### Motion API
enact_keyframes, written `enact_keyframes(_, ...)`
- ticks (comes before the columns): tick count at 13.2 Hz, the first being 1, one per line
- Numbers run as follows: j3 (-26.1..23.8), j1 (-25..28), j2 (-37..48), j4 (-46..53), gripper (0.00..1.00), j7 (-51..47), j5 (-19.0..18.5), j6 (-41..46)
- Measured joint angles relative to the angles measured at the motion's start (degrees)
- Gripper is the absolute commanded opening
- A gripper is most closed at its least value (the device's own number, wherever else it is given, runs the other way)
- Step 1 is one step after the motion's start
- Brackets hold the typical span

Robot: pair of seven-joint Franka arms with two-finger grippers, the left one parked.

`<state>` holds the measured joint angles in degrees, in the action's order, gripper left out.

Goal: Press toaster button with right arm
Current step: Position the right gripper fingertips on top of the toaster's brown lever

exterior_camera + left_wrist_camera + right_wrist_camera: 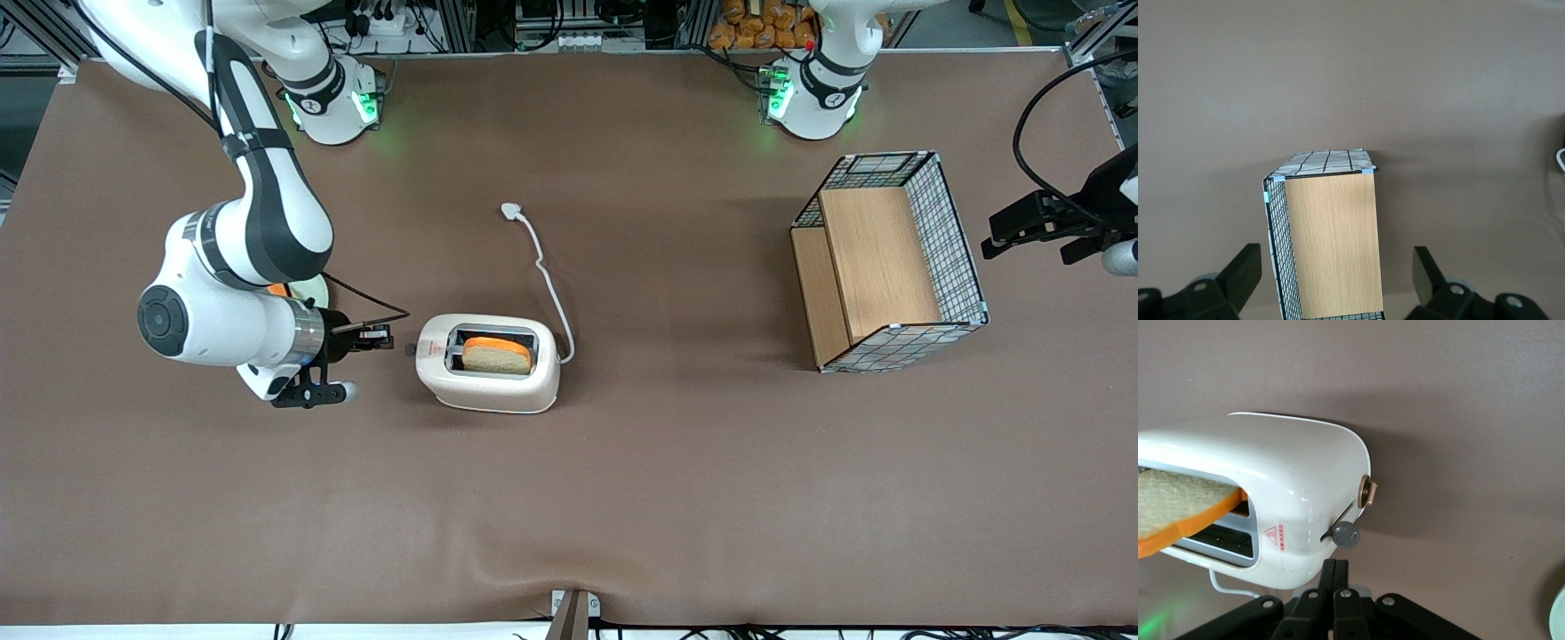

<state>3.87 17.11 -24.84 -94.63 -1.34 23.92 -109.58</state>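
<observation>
Grey toaster button juts from the toaster's short end, facing the gripper; fingers pressed together, tips just beside the knob, aligned with toaster's long axis.

The toaster lies flat on the brown table, white and rounded, a slice of bread standing in its slots. Its grey round button sticks out of the short end by the red mark. My gripper sits just beside that button, fingers pressed together, my right arm low over the table.
</observation>
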Motion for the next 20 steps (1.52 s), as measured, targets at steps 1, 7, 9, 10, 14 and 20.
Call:
enact_keyframes(1, 0.0, 0.0, 0.0, -0.5, 0.00, 0.8, 0.0, -0.4)
enact_keyframes(7, 0.0, 0.0, -1.2, -2.5, 0.00, 2.9, 0.5, -2.8)
enact_keyframes(9, 0.0, 0.3, -1.2, -2.5, 0.00, 3.0, 0.8, -3.1)
enact_keyframes(10, 0.0, 0.4, -1.2, -2.5, 0.00, 3.0, 1.0, -3.4)
enact_keyframes(14, 0.0, 1.1, -1.5, -2.6, 0.00, 3.0, 1.6, -3.6)
enact_keyframes(20, 0.0, 1.3, -3.0, -2.7, 0.00, 3.1, 2.2, -3.8)
